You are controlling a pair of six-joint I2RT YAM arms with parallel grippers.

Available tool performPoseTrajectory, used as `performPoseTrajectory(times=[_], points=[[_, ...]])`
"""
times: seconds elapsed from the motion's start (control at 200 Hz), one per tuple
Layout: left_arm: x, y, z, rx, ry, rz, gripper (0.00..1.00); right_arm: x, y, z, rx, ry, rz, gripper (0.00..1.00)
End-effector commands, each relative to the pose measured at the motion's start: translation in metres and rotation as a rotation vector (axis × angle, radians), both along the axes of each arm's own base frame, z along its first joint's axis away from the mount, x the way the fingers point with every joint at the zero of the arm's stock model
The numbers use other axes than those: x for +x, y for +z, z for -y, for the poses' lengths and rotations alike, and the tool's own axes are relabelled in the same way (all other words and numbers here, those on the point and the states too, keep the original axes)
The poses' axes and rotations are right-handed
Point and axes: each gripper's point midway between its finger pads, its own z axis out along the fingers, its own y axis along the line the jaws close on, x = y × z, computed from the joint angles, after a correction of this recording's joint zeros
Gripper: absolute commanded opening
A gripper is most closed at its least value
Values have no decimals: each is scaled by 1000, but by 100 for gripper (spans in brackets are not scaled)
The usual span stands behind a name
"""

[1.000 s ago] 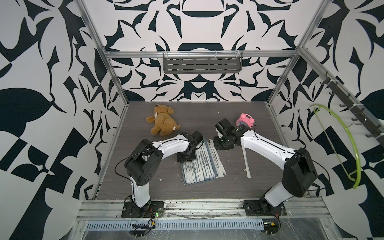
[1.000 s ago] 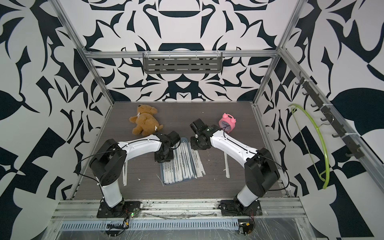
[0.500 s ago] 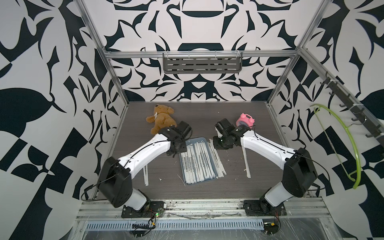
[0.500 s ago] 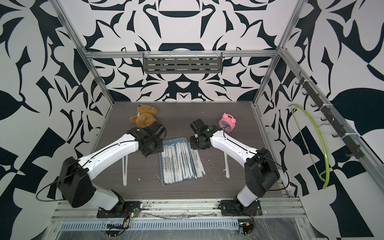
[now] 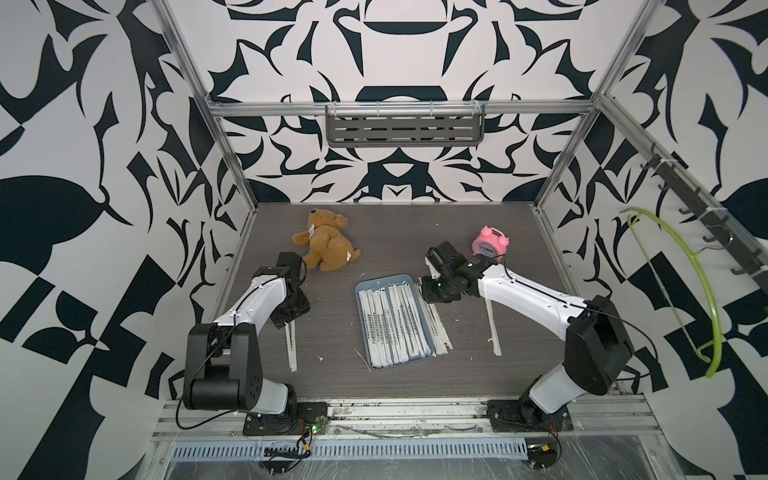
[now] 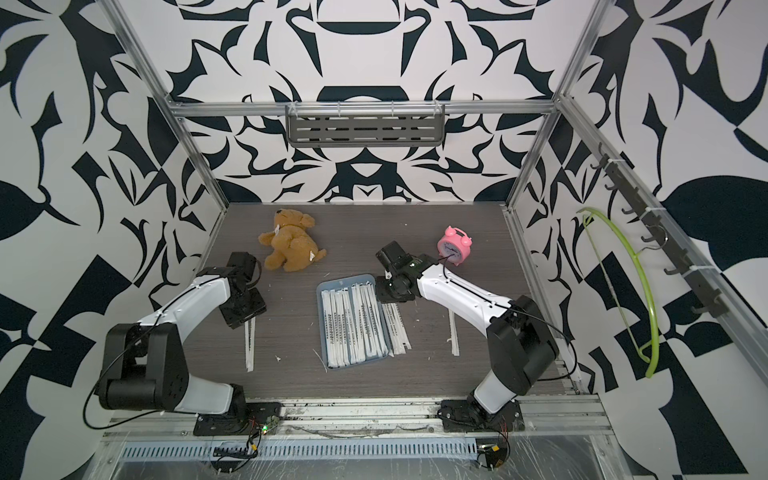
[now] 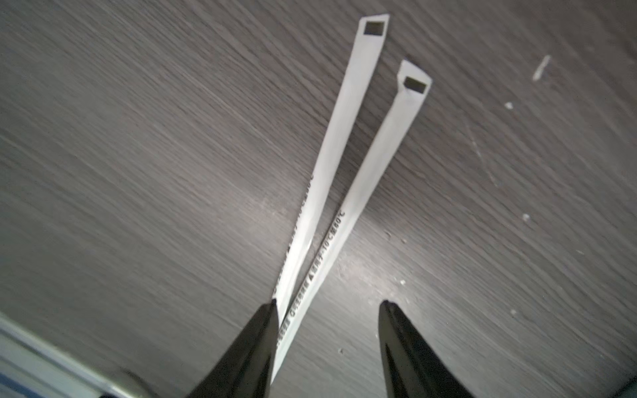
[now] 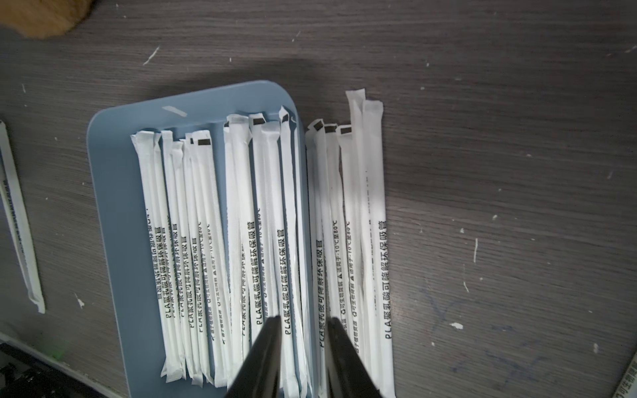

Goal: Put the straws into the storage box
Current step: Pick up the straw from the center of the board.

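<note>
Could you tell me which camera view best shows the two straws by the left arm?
The left wrist view: the two straws fill the frame, converging beside the open left hand, print partly legible. Both top views show them small, far ends hidden by the hand. The right wrist view catches only a sliver at its edge.

The left tool swung from the storage box to two loose straws.
</note>
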Motion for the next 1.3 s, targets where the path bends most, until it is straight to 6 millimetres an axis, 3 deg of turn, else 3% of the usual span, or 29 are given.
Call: performPoseTrajectory(times=[0.0,0.36,0.595,0.935,1.065,1.299], points=[[12,-7,3,-17,-41,11,50,3,9,-6,19,13,20,27],[11,-14,-29,56,12,-21,47,4,9,-7,16,10,21,27],[11,-26,-32,2,36,-40,30,6,10,-9,14,12,22,27],[17,-39,-25,-60,25,-77,16,5,15,-6,12,10,31,27],[19,-33,-20,-79,19,-59,10,3,14,-4,7,9,33,27],[22,-1,-16,-51,-12,-10,9,5,14,-7,13,8,27,27]])
